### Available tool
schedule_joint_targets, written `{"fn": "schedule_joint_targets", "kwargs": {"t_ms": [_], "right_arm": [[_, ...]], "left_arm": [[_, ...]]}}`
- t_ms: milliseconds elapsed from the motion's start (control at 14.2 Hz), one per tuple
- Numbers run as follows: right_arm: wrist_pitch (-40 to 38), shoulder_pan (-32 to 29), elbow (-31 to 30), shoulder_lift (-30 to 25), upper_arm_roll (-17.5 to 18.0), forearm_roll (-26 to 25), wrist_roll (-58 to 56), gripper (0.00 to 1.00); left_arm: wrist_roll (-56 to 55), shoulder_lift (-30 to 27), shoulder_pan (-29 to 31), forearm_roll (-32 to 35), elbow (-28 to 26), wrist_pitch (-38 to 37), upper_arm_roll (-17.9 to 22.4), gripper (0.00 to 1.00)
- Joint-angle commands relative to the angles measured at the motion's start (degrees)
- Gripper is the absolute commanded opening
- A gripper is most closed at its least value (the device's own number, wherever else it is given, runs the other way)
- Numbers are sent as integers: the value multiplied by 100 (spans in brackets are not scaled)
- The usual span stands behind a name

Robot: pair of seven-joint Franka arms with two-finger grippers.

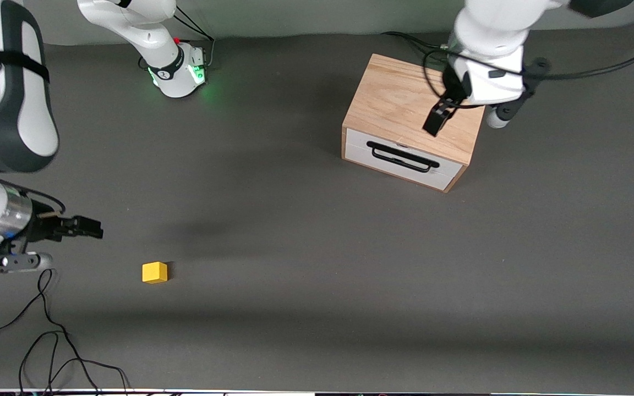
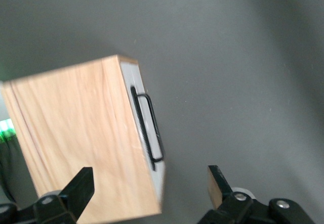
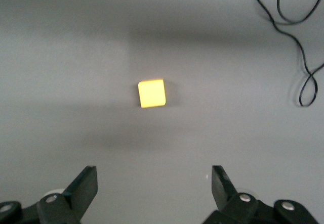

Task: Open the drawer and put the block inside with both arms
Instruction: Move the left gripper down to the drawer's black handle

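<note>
A dark grey bench (image 1: 317, 247) holds a light-wood cabinet (image 1: 405, 104) toward the left arm's end. Its drawer (image 1: 402, 159) is shut, the white front flush with the box and the black wire handle (image 1: 402, 155) untouched. The yellow block (image 1: 154, 272) sits alone on the bench toward the right arm's end, well apart from the cabinet and nearer the front camera.

Nothing of the task looks done yet: the drawer has to be pulled open, and the block picked up, carried across and set inside.

The left gripper (image 1: 439, 117) hangs over the cabinet's top, above the handle, fingers (image 2: 81, 186) spread wide and empty. The right gripper (image 1: 83, 227) is up over bare bench near the block, its fingers (image 3: 83, 186) spread too, holding nothing.

In front of the drawer the bench is bare, so it should slide out freely. The stretch between block and cabinet is open as well. Loose black cables (image 1: 47, 335) lie near the bench's front edge, close to the block.
</note>
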Motion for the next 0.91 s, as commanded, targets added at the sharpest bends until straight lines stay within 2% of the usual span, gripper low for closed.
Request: {"fn": "schedule_joint_targets", "kwargs": {"t_ms": [0,211,351,703,843], "right_arm": [[30,-12,224,133,7,-53,-102,100],[48,-28,259,247,8,-210,-163,100],[48,41,548,239,34,-255,-532,100],[4,41,673,239,60,-150,-525,100],[4,286,673,230,60,-167,-385,100]], "left_arm": [[-1597,594,-225,79,549,-70,-41,100],[-1767,725,-252,88,523,-26,-41,100],[-1715,900,-252,114,444,18,-41,100],[-1442,928,-261,202,-451,702,-41,100],[-1442,946,-269,299,-829,1036,-41,100]]}}
